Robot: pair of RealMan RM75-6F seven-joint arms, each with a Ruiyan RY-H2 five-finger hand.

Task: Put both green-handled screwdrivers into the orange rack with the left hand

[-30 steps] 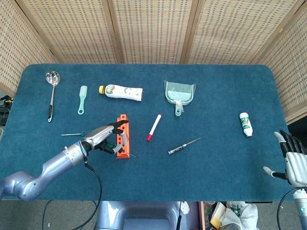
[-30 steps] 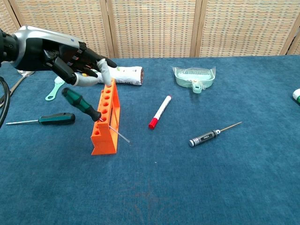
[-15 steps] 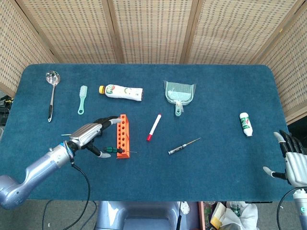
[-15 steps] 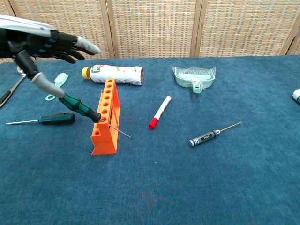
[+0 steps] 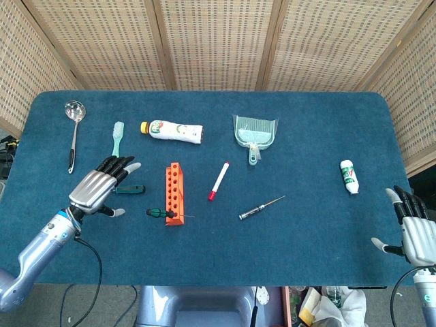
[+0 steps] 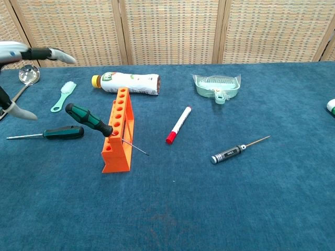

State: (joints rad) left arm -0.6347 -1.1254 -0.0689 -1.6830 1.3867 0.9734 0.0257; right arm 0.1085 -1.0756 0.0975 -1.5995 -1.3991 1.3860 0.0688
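The orange rack [image 5: 174, 193] [image 6: 119, 130] stands left of the table's middle. One green-handled screwdriver [image 5: 159, 213] [image 6: 88, 119] sticks through a hole near the rack's front end, handle tilted up to the left, thin tip poking out on the right. The other green-handled screwdriver [image 5: 129, 189] [image 6: 63, 132] lies flat on the cloth left of the rack, partly hidden in the head view by my left hand [image 5: 101, 187] [image 6: 31, 54]. That hand hovers open over it, fingers spread, holding nothing. My right hand [image 5: 413, 225] stays open at the table's right front corner.
A black precision screwdriver [image 5: 261, 208], a red-capped marker [image 5: 219, 180], a white bottle [image 5: 173, 130], a dustpan [image 5: 255, 132], a small bottle [image 5: 349, 176], a green brush [image 5: 117, 141] and a ladle [image 5: 73, 131] lie about the blue table [image 5: 300, 238].
My left hand let go of the screwdriver in the rack, opened and drew back to the left. That screwdriver stays lodged in the rack. The right hand barely moved.
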